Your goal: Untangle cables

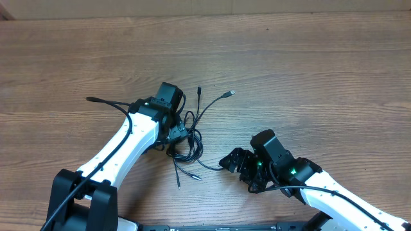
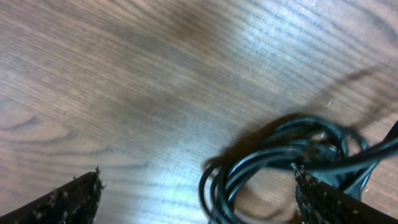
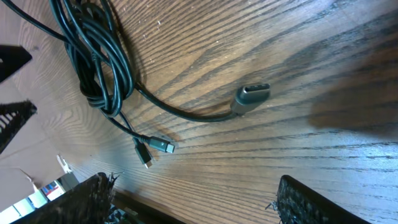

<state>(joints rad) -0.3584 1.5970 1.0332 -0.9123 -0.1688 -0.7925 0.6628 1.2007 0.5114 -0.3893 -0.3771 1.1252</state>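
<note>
The thin black cables (image 1: 188, 142) lie tangled in a knot at the middle of the wooden table, with loose ends running up to plugs (image 1: 229, 94) and down toward the front (image 1: 178, 183). My left gripper (image 1: 177, 136) is open and hovers right over the left side of the knot; its wrist view shows the coiled cables (image 2: 280, 155) between the fingers, nearer the right one. My right gripper (image 1: 232, 160) is open and empty, to the right of the knot. Its wrist view shows the bundle (image 3: 99, 56), a grey plug (image 3: 252, 94) and two small plugs (image 3: 155, 148).
The wooden table (image 1: 308, 64) spreads all around the knot. A thicker black arm wire (image 1: 106, 102) sticks out to the left of the left arm. The table's front edge shows low in the right wrist view (image 3: 143, 208).
</note>
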